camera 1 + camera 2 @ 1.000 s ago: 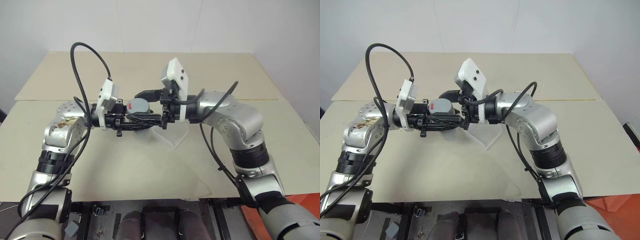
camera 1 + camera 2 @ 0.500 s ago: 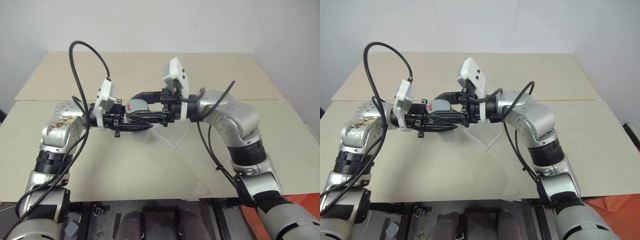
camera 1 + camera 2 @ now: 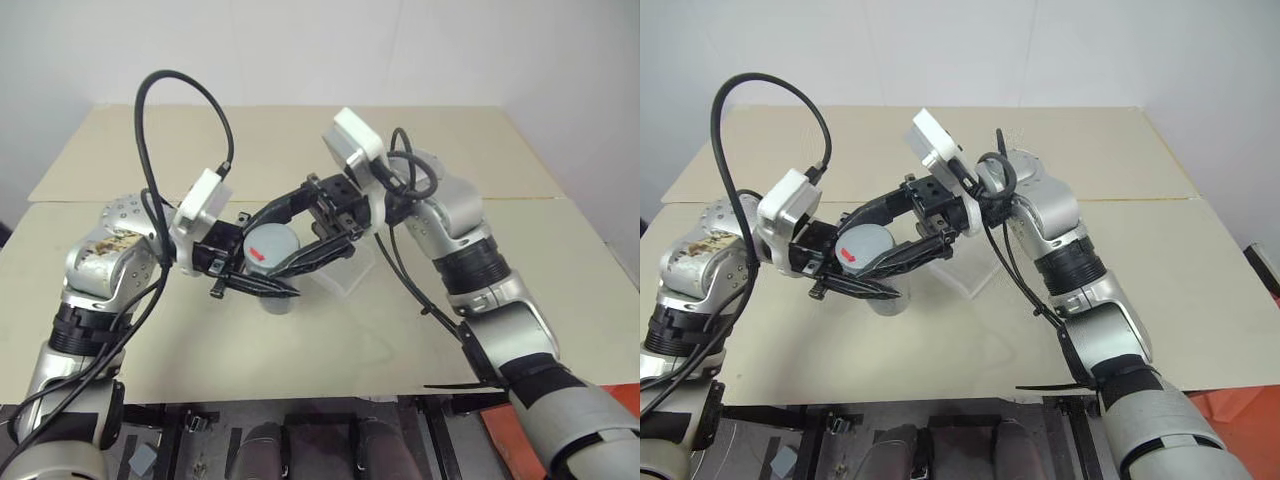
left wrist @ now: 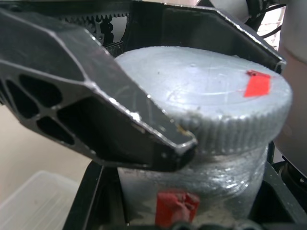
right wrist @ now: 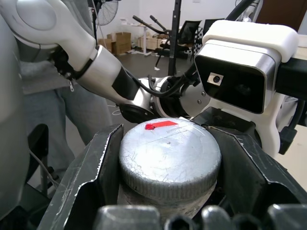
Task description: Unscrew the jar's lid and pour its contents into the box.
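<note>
So my jar (image 3: 274,285) is up off the table, roughly upright with a slight tilt, clear-walled with a bit of red label (image 4: 176,206) low on its side. The lid (image 5: 169,162) is on top, grey scuffed metal, ribbed edge, small red mark (image 5: 161,124) near the rim. Can't really tell whether it's fully seated. The box (image 3: 345,272) is a translucent whitish tray lying flat on the table just to the right of the jar.

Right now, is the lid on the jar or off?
On. The grey lid sits flush on top of the jar, with no gap showing between them.
</note>
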Tool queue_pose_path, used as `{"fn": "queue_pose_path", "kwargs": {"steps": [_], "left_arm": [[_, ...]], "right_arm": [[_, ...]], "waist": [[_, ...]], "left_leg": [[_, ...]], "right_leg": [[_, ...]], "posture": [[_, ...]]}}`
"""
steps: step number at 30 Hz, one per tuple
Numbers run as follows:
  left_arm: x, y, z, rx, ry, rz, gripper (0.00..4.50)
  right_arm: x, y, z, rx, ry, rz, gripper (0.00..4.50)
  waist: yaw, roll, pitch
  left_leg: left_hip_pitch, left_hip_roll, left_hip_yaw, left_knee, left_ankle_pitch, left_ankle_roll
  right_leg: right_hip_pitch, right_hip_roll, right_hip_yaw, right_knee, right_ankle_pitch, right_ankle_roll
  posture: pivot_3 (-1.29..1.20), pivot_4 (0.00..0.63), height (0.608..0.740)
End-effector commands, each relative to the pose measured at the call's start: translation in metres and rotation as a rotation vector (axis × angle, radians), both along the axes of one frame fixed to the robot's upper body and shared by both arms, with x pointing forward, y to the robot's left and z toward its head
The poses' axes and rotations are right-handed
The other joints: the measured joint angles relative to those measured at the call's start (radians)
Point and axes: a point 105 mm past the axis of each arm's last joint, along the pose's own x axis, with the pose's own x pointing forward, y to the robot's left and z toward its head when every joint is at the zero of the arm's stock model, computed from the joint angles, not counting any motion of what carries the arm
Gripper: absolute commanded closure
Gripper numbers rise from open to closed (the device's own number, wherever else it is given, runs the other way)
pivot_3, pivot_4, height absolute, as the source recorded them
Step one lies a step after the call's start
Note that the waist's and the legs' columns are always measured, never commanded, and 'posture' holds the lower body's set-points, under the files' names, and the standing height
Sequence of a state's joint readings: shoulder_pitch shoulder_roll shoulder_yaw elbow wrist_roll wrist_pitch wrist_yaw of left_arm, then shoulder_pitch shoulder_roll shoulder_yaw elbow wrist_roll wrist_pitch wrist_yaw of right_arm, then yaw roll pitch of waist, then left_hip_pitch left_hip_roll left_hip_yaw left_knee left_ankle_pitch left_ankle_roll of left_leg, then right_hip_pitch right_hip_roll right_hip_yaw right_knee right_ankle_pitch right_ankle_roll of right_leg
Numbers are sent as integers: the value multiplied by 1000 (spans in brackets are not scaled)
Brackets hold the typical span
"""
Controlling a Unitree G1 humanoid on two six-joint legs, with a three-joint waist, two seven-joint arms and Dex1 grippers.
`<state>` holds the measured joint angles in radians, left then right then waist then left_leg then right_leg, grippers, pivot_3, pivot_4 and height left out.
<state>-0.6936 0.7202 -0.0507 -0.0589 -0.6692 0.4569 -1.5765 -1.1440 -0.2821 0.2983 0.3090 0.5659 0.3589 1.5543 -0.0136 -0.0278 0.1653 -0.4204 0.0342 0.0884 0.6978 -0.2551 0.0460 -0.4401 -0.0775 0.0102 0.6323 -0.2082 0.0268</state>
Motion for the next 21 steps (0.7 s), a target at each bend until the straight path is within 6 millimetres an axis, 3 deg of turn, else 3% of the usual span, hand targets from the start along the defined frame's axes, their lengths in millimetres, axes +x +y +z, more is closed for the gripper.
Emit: {"fn": "queue_pose_path", "kwargs": {"steps": [1, 3, 13, 21], "left_arm": [[0, 9, 17, -68, -77, 41, 2549], [6, 14, 15, -75, -73, 92, 2549], [28, 27, 6, -109, -52, 262, 2549], [34, 18, 3, -98, -45, 245, 2549]], "right_arm": [[11, -12, 1, 11, -20, -90, 507], [14, -18, 5, 52, -23, -163, 28], [7, -46, 11, 142, -12, -461, 28], [-4, -19, 19, 185, -14, -591, 28]], "waist": [[3, 0, 0], [5, 0, 0], [1, 0, 0], [0, 0, 0]], "left_leg": [[0, 0, 0, 0, 0, 0], [-1, 0, 0, 1, 0, 0], [-1, 0, 0, 1, 0, -1], [0, 0, 0, 1, 0, -1]], "right_leg": [[0, 0, 0, 0, 0, 0], [0, -1, -1, -1, 0, 0], [0, 0, 0, 0, 0, 0], [0, 0, 0, 0, 0, 0]], "posture": [[0, 150, 740], [0, 150, 740], [0, 150, 740], [0, 150, 740]]}}
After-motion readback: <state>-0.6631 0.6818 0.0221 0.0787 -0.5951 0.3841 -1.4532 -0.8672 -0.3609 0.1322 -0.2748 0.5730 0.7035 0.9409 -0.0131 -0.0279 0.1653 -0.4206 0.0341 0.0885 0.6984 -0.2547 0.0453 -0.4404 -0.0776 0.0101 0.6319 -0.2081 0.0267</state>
